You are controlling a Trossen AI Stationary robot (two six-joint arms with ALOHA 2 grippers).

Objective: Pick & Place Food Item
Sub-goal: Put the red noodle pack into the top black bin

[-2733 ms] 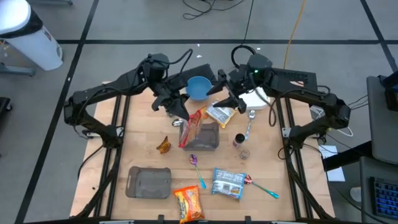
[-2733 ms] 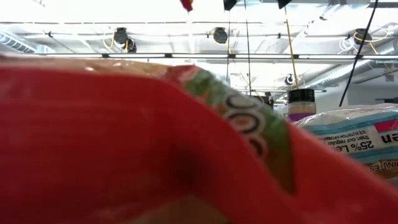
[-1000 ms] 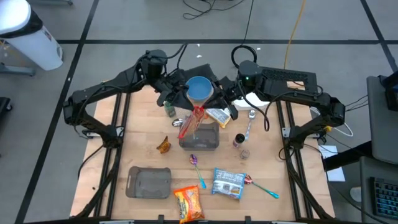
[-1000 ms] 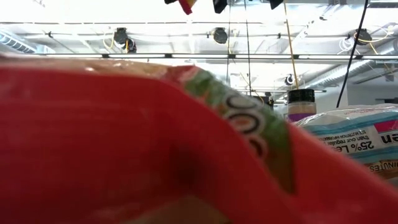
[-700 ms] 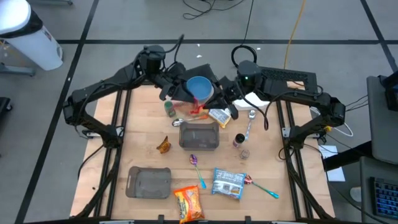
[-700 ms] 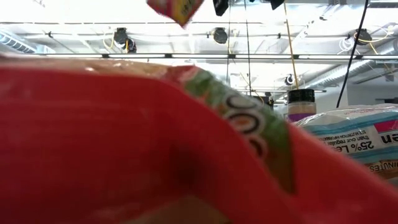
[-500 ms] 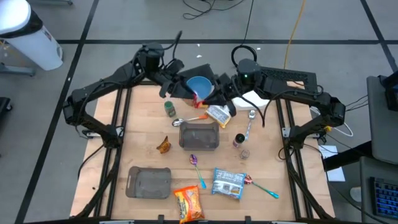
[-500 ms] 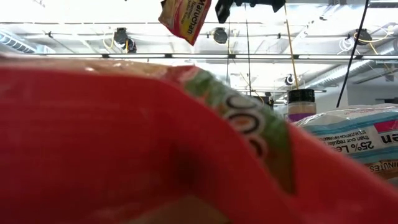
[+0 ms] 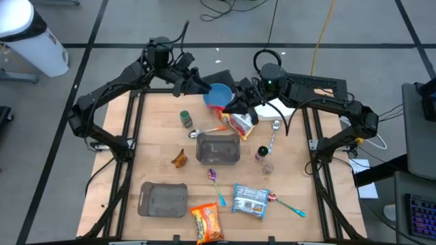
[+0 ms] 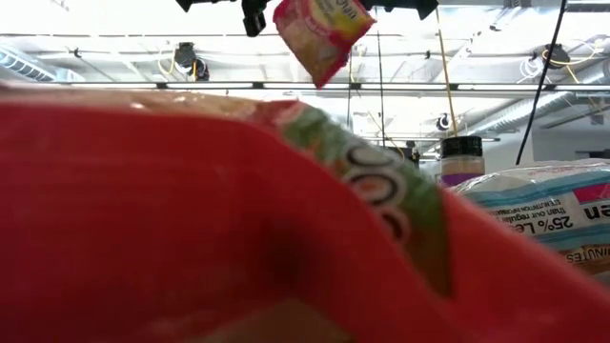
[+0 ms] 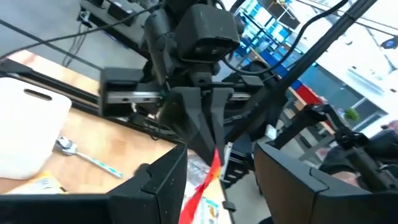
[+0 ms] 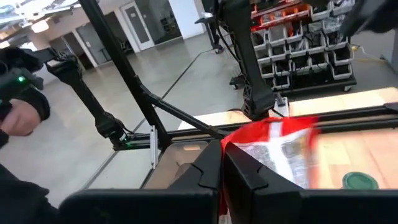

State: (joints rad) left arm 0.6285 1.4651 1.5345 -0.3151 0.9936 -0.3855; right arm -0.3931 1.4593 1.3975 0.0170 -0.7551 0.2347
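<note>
A red and yellow noodle packet (image 9: 239,124) hangs above the table's far middle, beside a blue bowl (image 9: 216,95). My right gripper (image 9: 240,107) is shut on it. The packet shows as a red and white sheet (image 12: 277,149) in the right wrist view, and high up (image 10: 319,33) in the low view. My left gripper (image 9: 197,84) stands open just left of the bowl, a short way from the packet. In its wrist view the two fingers (image 11: 165,180) stand partly apart with the packet's red edge showing, not gripped, between them, facing the right gripper (image 11: 205,127). My right gripper pinches the packet's upper edge (image 12: 231,148) between its two shut fingers, which come at it about level from the table's right side. The packet hangs below the fingers, tilted, and is clear of the table and the bowl.
A grey container (image 9: 218,148) sits mid-table with a green-lidded jar (image 9: 185,120) and a spoon (image 9: 208,130) beyond it. Near the front edge lie a grey tray (image 9: 163,199), an orange packet (image 9: 206,221) and a blue packet (image 9: 249,201). A red packet (image 10: 191,219) fills the low view.
My left gripper has opened, let go of the noodle packet and drawn back toward the table's far left. The packet, left in my right gripper alone, has swung from above the grey container toward the right and now hangs under that gripper, turned about.
</note>
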